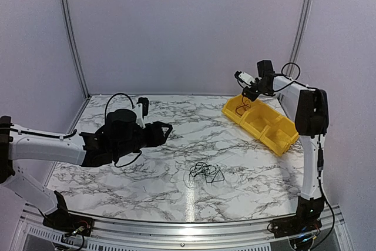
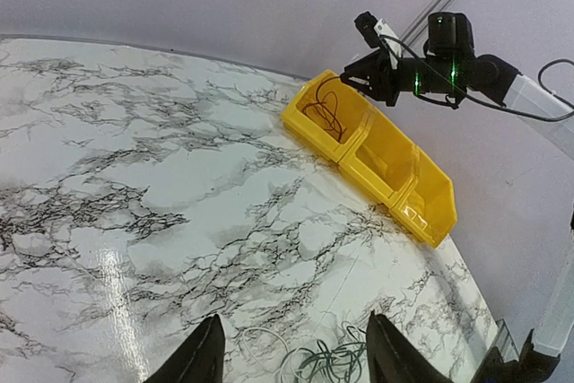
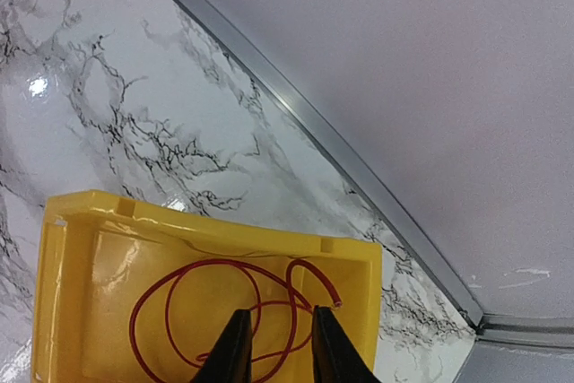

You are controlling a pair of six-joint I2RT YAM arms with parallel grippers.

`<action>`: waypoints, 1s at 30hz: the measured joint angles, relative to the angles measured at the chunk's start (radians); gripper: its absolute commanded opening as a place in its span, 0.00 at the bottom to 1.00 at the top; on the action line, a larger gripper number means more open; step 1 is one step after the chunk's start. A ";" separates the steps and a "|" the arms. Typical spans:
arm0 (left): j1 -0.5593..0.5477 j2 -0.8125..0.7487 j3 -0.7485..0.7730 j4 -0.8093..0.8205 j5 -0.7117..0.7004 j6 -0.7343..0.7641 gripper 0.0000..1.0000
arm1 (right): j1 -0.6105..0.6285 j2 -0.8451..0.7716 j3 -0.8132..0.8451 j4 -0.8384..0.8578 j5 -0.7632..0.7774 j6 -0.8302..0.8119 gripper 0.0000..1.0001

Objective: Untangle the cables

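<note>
A small tangle of thin dark cables [image 1: 207, 172] lies on the marble table at centre front. In the left wrist view it shows as dark and white loops [image 2: 345, 361] between my finger tips. My left gripper [image 1: 167, 130] is open and empty, held above the table left of the tangle, also seen from its own wrist [image 2: 296, 356]. A thin red cable [image 3: 206, 307] lies looped in the far compartment of the yellow bin [image 3: 215, 235]. My right gripper [image 3: 281, 347] hovers over that compartment, jaws slightly apart, holding nothing.
The yellow bin [image 1: 276, 135] with three compartments stands at the back right, slanted; it also shows in the left wrist view [image 2: 430, 213]. The right arm [image 1: 309, 116] rises along the right edge. White walls and a metal rail [image 3: 359, 163] close the table behind.
</note>
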 measured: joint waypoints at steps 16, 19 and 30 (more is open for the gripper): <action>0.000 0.062 0.033 -0.008 0.023 0.047 0.56 | 0.044 -0.721 -0.424 -0.093 -0.211 -0.017 0.37; -0.005 0.093 0.039 -0.011 0.063 0.072 0.58 | 0.108 -0.871 -0.587 -0.181 -0.314 -0.093 0.33; -0.058 0.087 0.071 -0.204 -0.109 0.101 0.99 | 0.289 -1.052 -1.148 -0.319 -0.429 -0.242 0.34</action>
